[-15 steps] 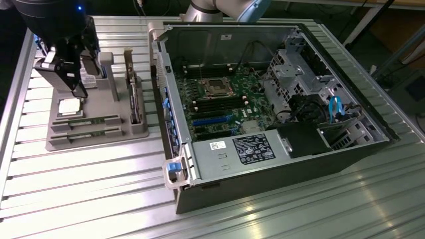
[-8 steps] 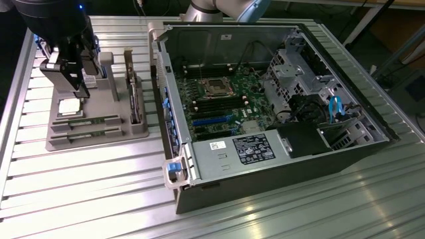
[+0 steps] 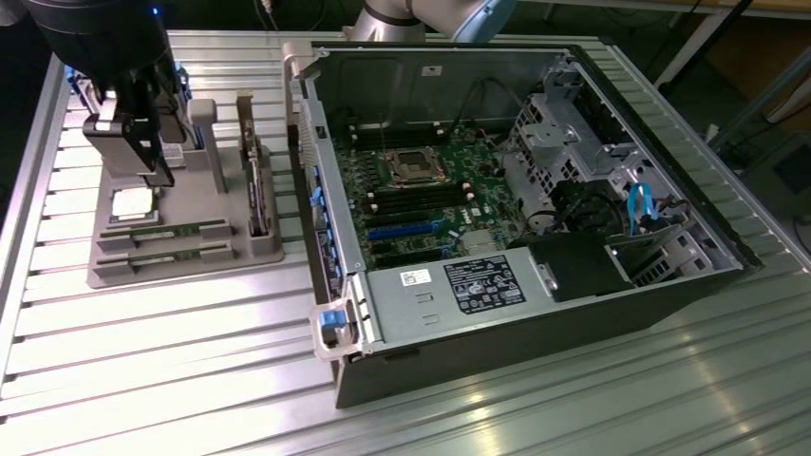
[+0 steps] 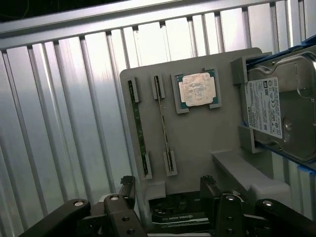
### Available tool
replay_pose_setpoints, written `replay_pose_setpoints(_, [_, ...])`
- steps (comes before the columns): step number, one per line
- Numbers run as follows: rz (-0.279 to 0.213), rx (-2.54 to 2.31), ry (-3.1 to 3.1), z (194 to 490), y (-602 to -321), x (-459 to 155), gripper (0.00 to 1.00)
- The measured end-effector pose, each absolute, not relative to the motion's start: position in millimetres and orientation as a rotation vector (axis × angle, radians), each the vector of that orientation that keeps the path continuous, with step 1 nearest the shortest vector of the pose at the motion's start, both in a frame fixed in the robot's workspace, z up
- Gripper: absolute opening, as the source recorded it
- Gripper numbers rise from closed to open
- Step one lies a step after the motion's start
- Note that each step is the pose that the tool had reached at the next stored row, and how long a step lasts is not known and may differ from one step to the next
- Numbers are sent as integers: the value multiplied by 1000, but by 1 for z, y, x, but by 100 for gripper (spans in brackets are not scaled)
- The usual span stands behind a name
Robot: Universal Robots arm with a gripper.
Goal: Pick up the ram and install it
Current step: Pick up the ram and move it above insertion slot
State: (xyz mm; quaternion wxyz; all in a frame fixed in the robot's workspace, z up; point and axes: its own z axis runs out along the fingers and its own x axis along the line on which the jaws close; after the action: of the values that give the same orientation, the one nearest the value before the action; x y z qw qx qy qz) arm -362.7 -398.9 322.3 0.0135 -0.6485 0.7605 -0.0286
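Hovers with the gripper (image 4: 167, 197) spread wide and empty, above one end of the grey tray (image 4: 197, 143). Roughly in line with the ram (image 4: 163, 123), standing on edge in the tray's slots beside a second stick (image 4: 138, 128). Risks nudging that neighbour, or pinching askew, if lowered off-centre.

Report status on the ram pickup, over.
Gripper open, empty, over the gray tray. Ram stick and second ram stick beside it, both seated in tray slots, untouched. Nothing blocking them.
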Motion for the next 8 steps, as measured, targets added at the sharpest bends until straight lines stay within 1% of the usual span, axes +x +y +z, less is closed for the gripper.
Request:
replay_pose_setpoints(3, [-61,-2036,2385,322,-399,-363,64])
replay_pose_setpoints(8, [-57,-2038,2388,322,-399,-363,64])
